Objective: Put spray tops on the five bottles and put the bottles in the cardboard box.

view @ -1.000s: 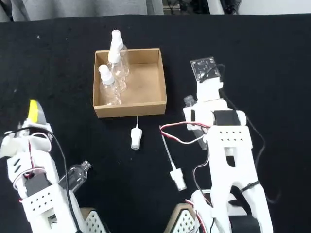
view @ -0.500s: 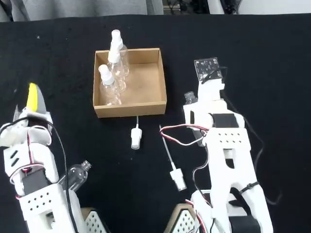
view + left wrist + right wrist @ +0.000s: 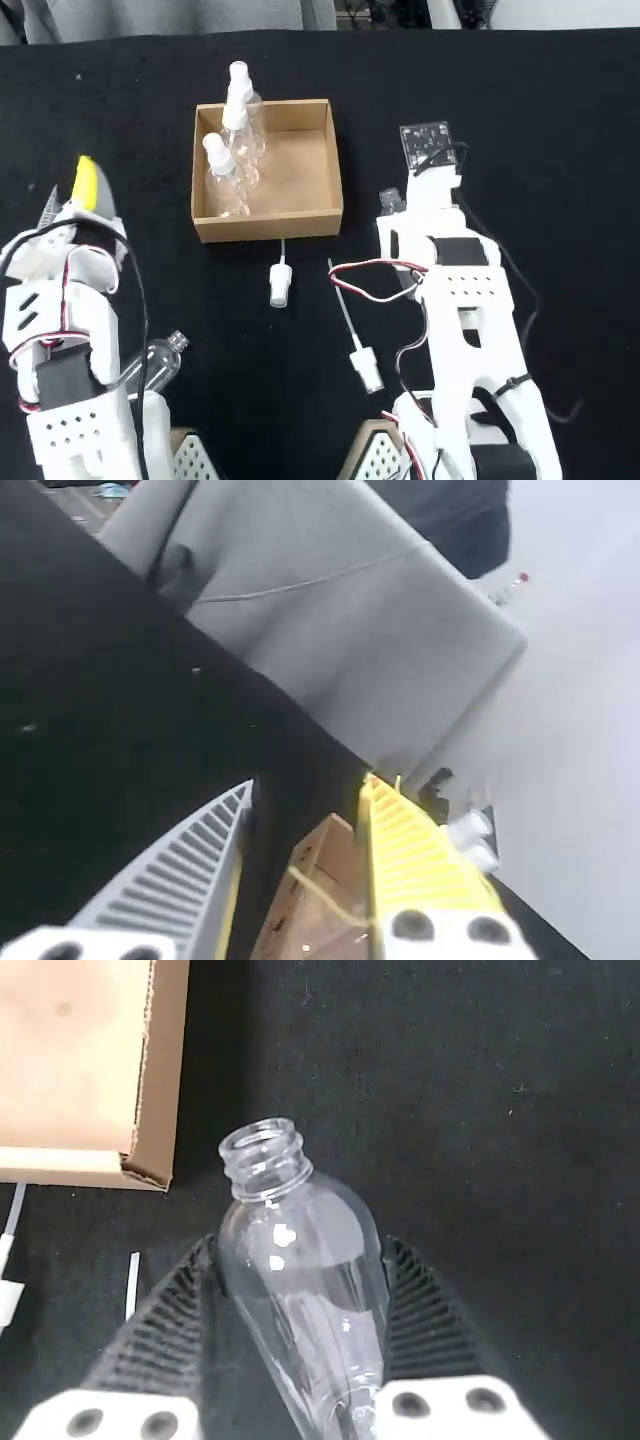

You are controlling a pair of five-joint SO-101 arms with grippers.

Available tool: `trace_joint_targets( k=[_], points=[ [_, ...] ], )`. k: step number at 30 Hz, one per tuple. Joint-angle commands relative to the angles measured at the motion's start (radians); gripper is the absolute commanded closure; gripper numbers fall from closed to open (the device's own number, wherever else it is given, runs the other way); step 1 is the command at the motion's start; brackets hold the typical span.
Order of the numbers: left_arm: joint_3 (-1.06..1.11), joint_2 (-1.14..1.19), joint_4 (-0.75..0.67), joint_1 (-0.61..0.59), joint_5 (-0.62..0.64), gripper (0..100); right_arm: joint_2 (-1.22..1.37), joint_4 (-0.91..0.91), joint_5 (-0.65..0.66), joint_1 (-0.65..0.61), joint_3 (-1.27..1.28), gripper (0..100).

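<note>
Closed on one clear, round-shouldered plastic bottle (image 3: pixel 305 1300) with a bare threaded neck is the right hand (image 3: pixel 300 1250), its ridged jaws pressed to both sides, at 3 o'clock from the cardboard box (image 3: pixel 300 170). The left hand (image 3: pixel 308 790) is partly open with nothing held.

Three capped bottles (image 3: pixel 222 165) with white spray tops are seen along the box's 9 o'clock wall. A fifth bottle (image 3: pixel 160 362), uncapped, lies on the black table (image 3: pixel 560 120) at 7 o'clock.

Two loose white tops with thin tubes are counted: the nearer spray top (image 3: pixel 280 285) at 6 o'clock of the box, the farther spray top (image 3: pixel 366 372) at 5 o'clock.

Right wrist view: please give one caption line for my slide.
The right pincer holds an open-necked clear bottle near a corner of the cardboard box, with the black table behind.
</note>
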Motion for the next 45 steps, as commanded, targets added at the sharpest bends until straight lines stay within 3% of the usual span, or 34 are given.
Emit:
trace_joint_targets(
  k=[1, 5, 16, 26, 38, 45],
  points=[
    [-0.119, -0.015, 0.034, 0.067, -0.012, 89, -0.054, -0.028, -0.006, 0.028, -0.004, 94.2],
    [-0.160, -0.014, 0.081, 0.107, -0.044, 97, -0.054, -0.028, -0.006, 0.028, -0.004, 94.2],
    [-0.216, -0.014, 0.350, 0.278, -0.249, 96, -0.051, -0.028, -0.006, 0.028, -0.004, 94.2],
    [-0.203, -0.005, 0.470, 0.371, -0.473, 96, -0.050, -0.028, -0.006, 0.028, -0.004, 94.2],
    [-0.176, 0.020, 0.473, 0.381, -0.482, 96, -0.048, -0.028, -0.006, 0.028, -0.004, 94.2],
    [-0.185, 0.226, 0.474, 0.501, -0.482, 96, -0.048, -0.028, -0.006, 0.028, -0.004, 94.2]
  ],
)
